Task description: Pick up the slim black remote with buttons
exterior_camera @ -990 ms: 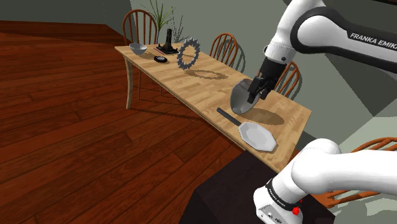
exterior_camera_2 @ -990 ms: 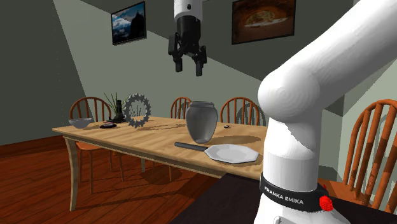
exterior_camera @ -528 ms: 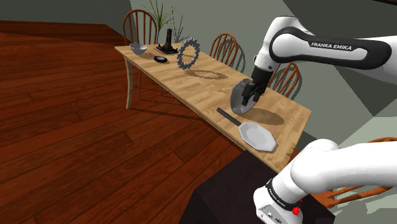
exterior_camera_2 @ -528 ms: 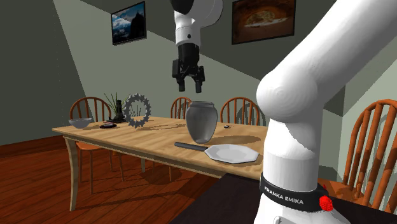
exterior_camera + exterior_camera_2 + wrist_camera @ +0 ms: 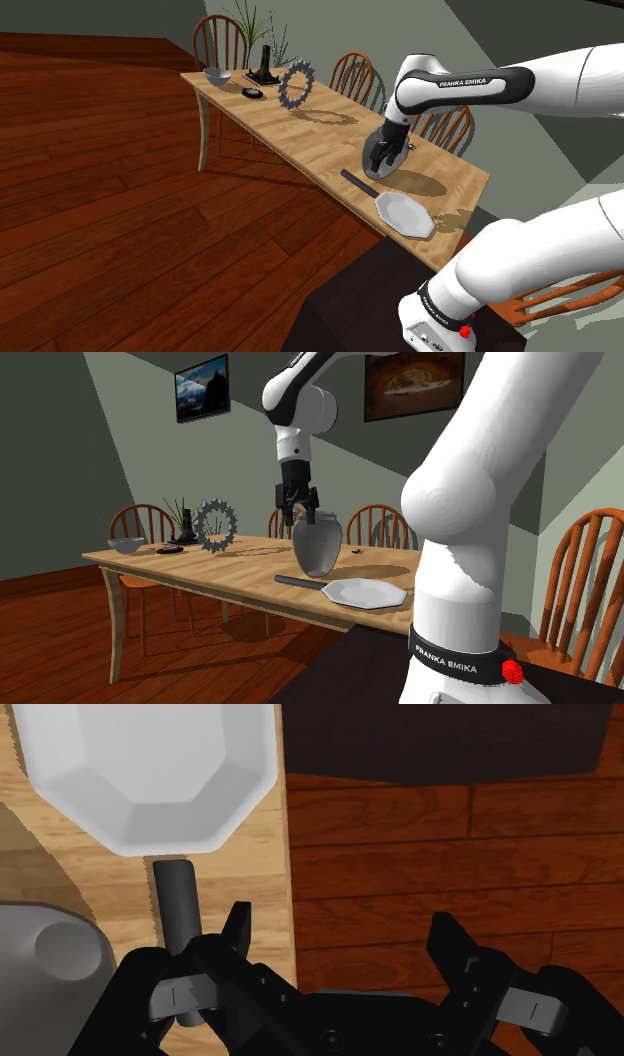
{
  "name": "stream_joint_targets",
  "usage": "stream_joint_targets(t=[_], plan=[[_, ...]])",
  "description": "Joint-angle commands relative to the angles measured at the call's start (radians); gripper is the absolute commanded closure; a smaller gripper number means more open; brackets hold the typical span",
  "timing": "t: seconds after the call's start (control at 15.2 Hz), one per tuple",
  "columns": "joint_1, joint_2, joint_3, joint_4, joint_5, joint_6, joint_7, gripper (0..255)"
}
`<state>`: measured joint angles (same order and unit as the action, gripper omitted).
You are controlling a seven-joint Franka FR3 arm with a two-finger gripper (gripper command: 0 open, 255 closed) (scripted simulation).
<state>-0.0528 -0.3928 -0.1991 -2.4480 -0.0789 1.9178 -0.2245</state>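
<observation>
**Position.** The slim black bar-shaped remote [image 5: 177,899] lies flat on the light wooden bench [image 5: 300,130], near the edge. It is between the grey rounded vase [image 5: 318,547] and the white eight-sided plate [image 5: 150,774]. The black two-finger hand [image 5: 340,916] is held wide open and empty, close by the upper part of the vase.

**Hazards.**
- In the wrist view the remote is seen beside one finger, not between the two. If the hand is closed from this alignment, a miss is likely, or a fingertip may be set down on the remote.
- The vase is judged to be within striking range. It could be knocked over if the hand is lowered or shifted without clearance.
- The remote could be pushed over the edge onto the dark red wooden floor [image 5: 120,200] by a sideways nudge.
- The plate could be disturbed, since it sits just beside one end of the remote.

**Inventory on the bench.**
- One remote
- One vase
- One plate
- One dark toothed gear ring [image 5: 295,84]
- One small grey bowl [image 5: 216,74]
</observation>
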Motion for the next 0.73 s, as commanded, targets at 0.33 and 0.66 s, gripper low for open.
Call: stream_joint_targets(t=[0.33,0.66], plan=[[-0.018,0.27,-0.075,0.092,0.0,0.147,-0.137,0],[-0.039,0.475,-0.104,0.198,0.034,0.221,-0.236,0]])
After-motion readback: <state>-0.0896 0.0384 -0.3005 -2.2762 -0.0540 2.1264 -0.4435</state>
